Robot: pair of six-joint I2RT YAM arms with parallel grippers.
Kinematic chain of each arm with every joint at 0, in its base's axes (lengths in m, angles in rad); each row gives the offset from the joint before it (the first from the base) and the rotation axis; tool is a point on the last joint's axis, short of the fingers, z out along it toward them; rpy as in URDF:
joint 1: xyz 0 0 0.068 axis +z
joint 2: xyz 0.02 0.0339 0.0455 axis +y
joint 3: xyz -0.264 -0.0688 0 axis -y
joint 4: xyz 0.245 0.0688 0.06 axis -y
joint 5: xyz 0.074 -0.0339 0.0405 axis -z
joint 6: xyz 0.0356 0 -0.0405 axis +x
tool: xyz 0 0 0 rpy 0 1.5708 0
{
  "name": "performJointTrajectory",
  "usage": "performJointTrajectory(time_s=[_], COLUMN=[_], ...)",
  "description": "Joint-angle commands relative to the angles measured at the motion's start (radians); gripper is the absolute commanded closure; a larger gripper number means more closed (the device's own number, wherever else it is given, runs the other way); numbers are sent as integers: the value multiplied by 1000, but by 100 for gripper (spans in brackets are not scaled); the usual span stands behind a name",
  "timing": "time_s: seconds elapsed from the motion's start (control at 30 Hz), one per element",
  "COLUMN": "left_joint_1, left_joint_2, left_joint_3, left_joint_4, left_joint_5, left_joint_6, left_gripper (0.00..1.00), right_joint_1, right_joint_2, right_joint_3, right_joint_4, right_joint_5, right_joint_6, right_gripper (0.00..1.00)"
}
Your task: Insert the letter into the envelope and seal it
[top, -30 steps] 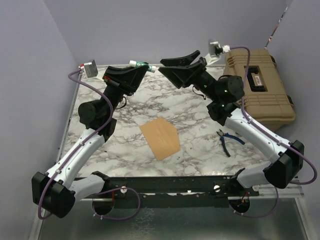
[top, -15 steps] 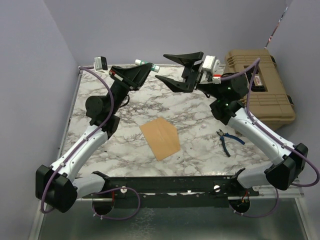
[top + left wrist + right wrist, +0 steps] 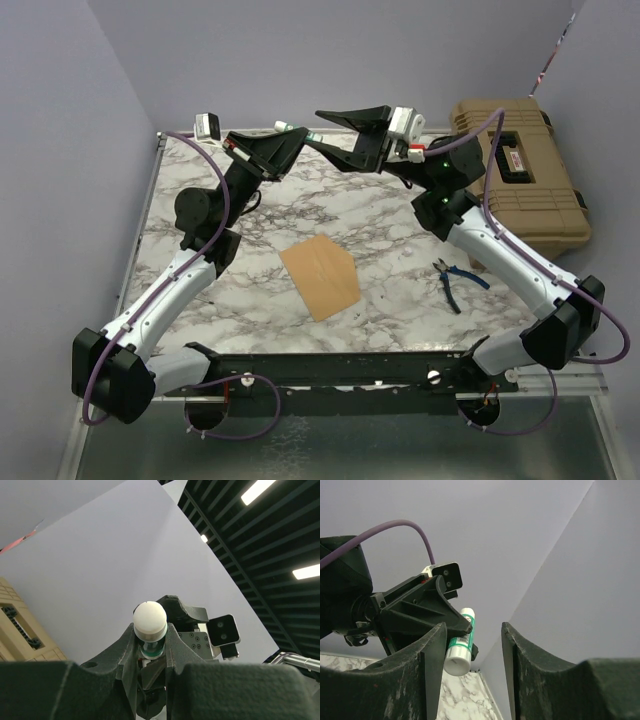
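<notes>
The orange-brown envelope point(image 3: 320, 277) lies flat on the marble table point(image 3: 240, 300), in the middle, with its pointed end toward the right. No separate pale letter shows. My left gripper point(image 3: 288, 140) is raised above the far side of the table and is shut on a white and green glue stick point(image 3: 293, 129). The stick's white cap point(image 3: 149, 618) points at the right gripper. My right gripper point(image 3: 313, 130) is open, facing the left one, with its tips at either side of the stick's end. In the right wrist view the glue stick point(image 3: 461, 642) sits close to my left finger point(image 3: 434, 655).
A tan hard case point(image 3: 520, 180) stands at the back right, on the table. Blue-handled pliers point(image 3: 456, 281) lie on the table's right side. Grey walls close in at the left and the back.
Both arms are still raised. The right gripper has turned and moved left until its open tips reach the glue stick held by the left gripper. The envelope has not moved.
</notes>
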Motion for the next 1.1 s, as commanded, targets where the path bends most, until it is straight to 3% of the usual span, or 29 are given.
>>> performJointTrajectory(time_s=[0.0,0.43,0.73,0.97,1.07], left_joint_1=[3,15,15,15,14], left_joint_2=[-15,-14,-19,-24,-29], left_joint_3=[28,54,44,37,28], left_joint_4=[-3,-4,-4,-4,-4], left_joint_5=[23,30,33,39,37], left_joint_6=[-2,5,4,7,4], left_gripper=[100,100,100,100,100], right_joint_1=[3,2,2,3,3], right_joint_2=[37,54,59,49,37], right_joint_3=[49,53,73,42,23], right_joint_4=[-42,-72,-84,-1,30], right_joint_5=[-22,-40,-54,-38,-26], right_joint_6=[-23,-26,-15,43,61], right_gripper=[50,52,69,86,87])
